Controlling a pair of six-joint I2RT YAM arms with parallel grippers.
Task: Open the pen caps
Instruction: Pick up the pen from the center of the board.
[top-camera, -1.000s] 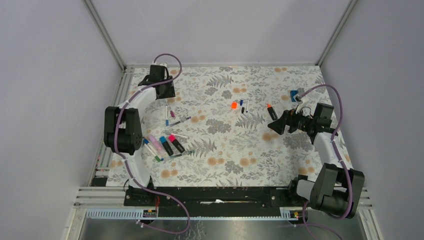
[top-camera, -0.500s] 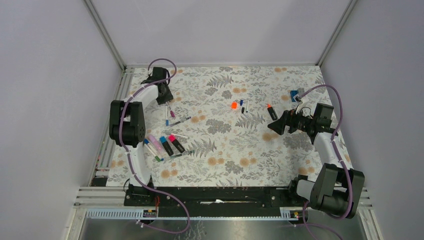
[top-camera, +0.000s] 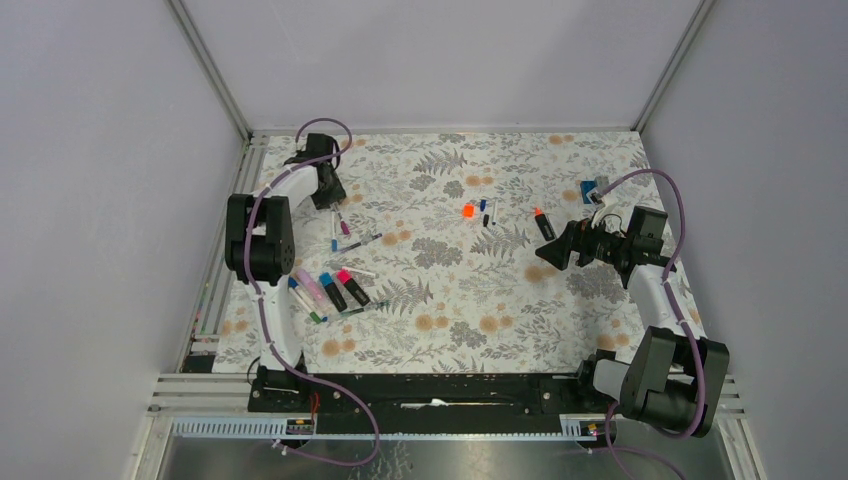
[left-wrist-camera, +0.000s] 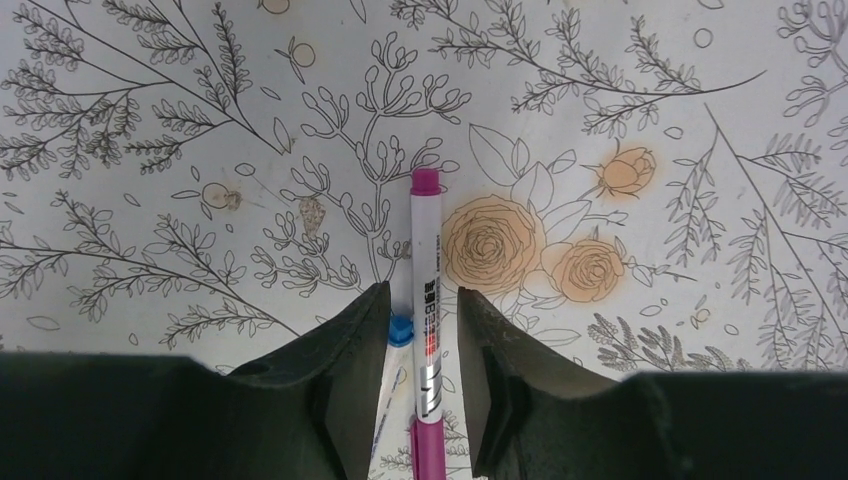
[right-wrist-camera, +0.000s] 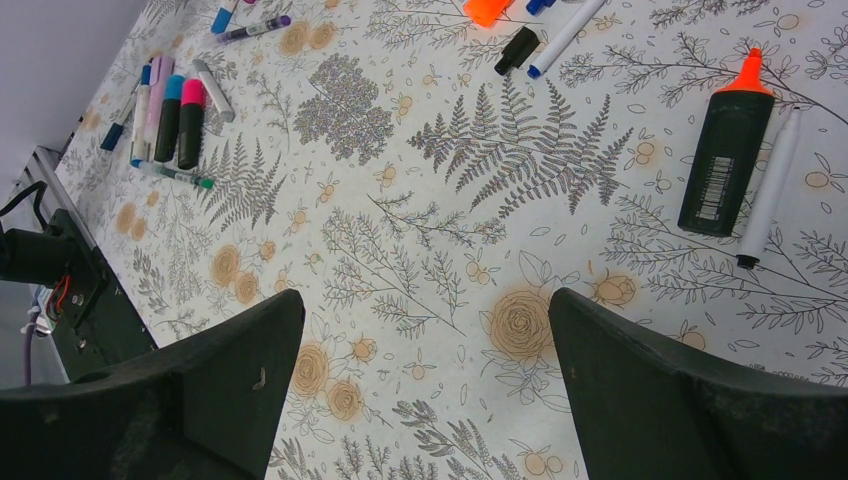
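My left gripper (left-wrist-camera: 424, 295) hangs low over the table's far left (top-camera: 328, 195), jaws narrowed but open. Between them lies a thin white pen (left-wrist-camera: 428, 250) with a magenta end and a magenta cap (left-wrist-camera: 431, 452). A gap shows between it and the right finger. A blue-ended pen (left-wrist-camera: 400, 328) lies against the left finger. My right gripper (right-wrist-camera: 425, 298) is wide open and empty above the cloth (top-camera: 553, 250). Beyond it lie an uncapped black highlighter with an orange tip (right-wrist-camera: 725, 150), a loose orange cap (right-wrist-camera: 487, 10) and a black cap (right-wrist-camera: 516, 50).
Several capped highlighters and pens (top-camera: 335, 288) lie grouped at the left. A white pen (right-wrist-camera: 768, 190) lies beside the orange-tipped highlighter. A blue block (top-camera: 586, 190) sits at the far right. Metal frame rails border the floral cloth.
The left gripper has moved nearer and down over the two pens, and its jaws have narrowed around them. The right arm has not moved.
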